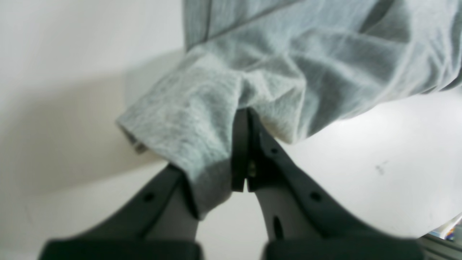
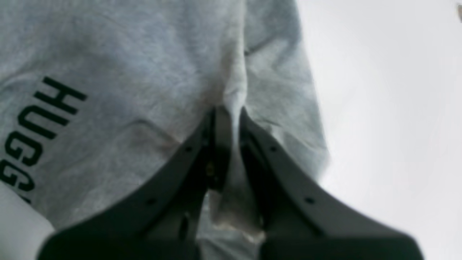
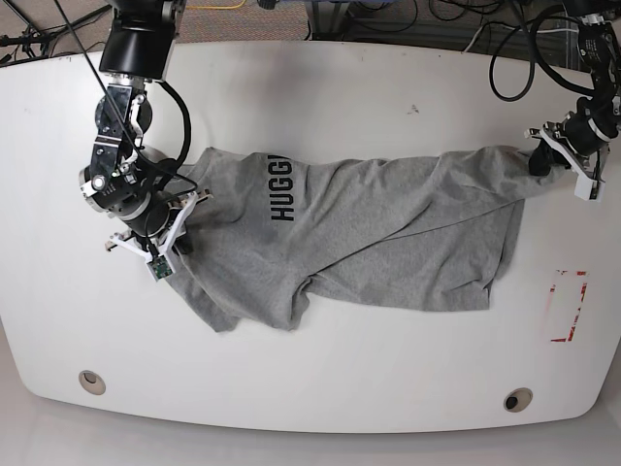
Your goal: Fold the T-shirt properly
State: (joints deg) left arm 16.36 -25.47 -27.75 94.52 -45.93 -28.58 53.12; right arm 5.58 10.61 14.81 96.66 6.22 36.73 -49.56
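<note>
One T-shirt [image 3: 369, 233] lies stretched across the white surface [image 3: 310, 388], its long axis running from 9 o'clock to 3 o'clock in the base view, lettering toward the 9 o'clock end. Two arms work it, one at each end. The right end effector [image 3: 179, 225] is clamped on the cloth's edge at 9 o'clock; the right wrist view shows fabric pinched between closed jaws. The left end effector [image 3: 539, 155] grips a bunched corner near 2 o'clock, cloth draping over one finger [image 1: 173, 202]. From each end effector the garment's bulk lies inward, toward the surface's centre, so neither arm is nearer. The coming move likely depends on both ends travelling together to keep the shirt taut.
</note>
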